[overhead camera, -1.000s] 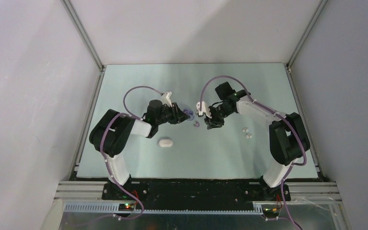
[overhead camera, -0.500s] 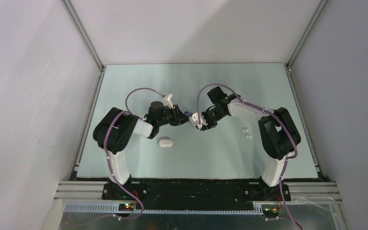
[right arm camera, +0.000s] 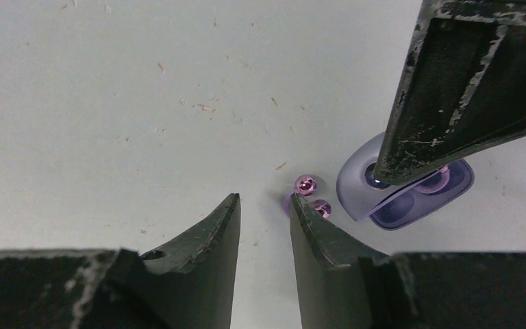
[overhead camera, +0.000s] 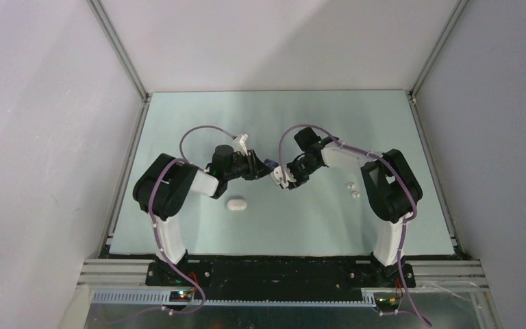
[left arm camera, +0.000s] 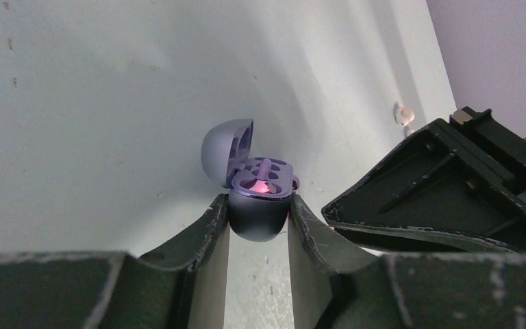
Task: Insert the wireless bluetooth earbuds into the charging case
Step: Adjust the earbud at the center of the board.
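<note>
My left gripper (left arm camera: 257, 202) is shut on the base of the purple charging case (left arm camera: 259, 214), whose lid stands open; a pink light glows inside and a purple shape sits in one socket. From above, the case (overhead camera: 268, 163) shows at the left gripper (overhead camera: 263, 166). A translucent purple earbud (right arm camera: 306, 184) lies on the table just outside the right-hand finger of my right gripper (right arm camera: 264, 199). That gripper is open, low over the table, with nothing between its jaws. The case (right arm camera: 411, 199) lies just beyond the bud. The right gripper (overhead camera: 282, 181) nearly meets the left one.
A shut white case (overhead camera: 235, 203) lies near the left arm. Two white earbuds (overhead camera: 349, 186) (overhead camera: 355, 195) rest on the table inside the bend of the right arm; one white bud (left arm camera: 402, 113) shows in the left wrist view. Side walls bound the table.
My right arm has swung left and down toward the case and the loose purple bud, its jaws a little wider. The left gripper has kept its hold on the case, almost still.
</note>
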